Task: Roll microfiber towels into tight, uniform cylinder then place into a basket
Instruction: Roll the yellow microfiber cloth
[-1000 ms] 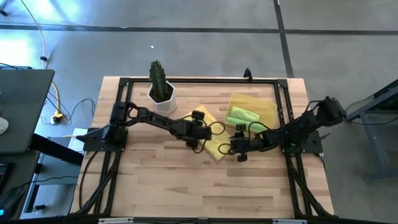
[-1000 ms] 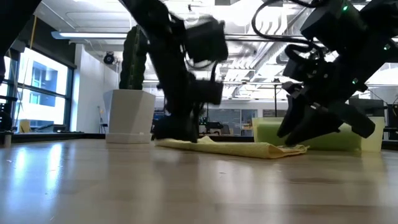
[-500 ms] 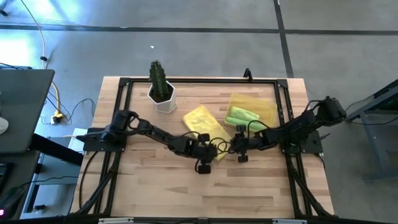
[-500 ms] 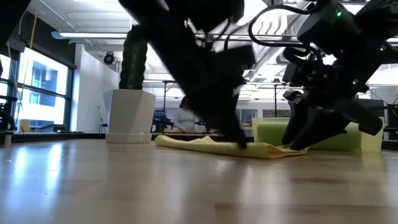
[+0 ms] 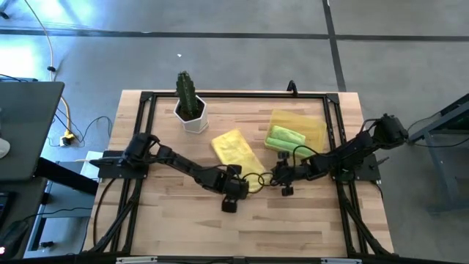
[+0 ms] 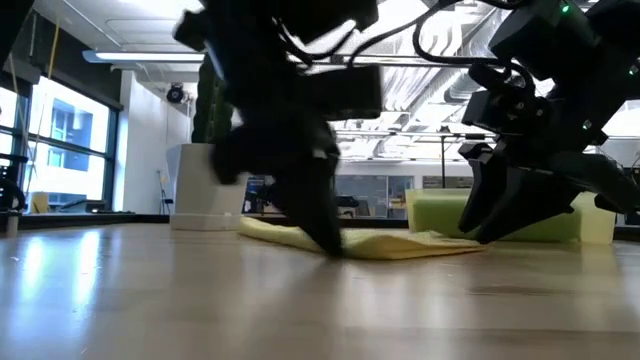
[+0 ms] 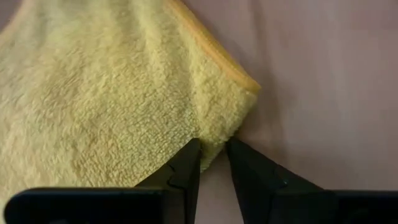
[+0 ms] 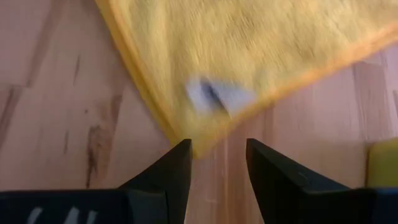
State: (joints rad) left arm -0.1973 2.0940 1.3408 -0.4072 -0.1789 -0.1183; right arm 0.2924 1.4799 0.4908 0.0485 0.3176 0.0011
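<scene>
Lime green rolled towel (image 5: pixel 284 136) sits in translucent yellow plastic basket (image 5: pixel 316 125); beside basket, bright yellow towel (image 5: pixel 236 149) unrolled, left gripper (image 7: pixel 211 155) pinching its corner, right gripper (image 8: pixel 217 155) parted.

Flat towel (image 5: pixel 236 150): on the table (image 5: pixel 183 220), mid-board, left of the basket (image 5: pixel 308 126).
Rolled towel (image 5: pixel 284 136): inside the basket.
Cactus pot (image 5: pixel 192 114): rear left (behind the flat towel).
Left gripper (image 5: pixel 236 185), right gripper (image 5: pixel 277 174): at the flat towel's near edge.
</scene>
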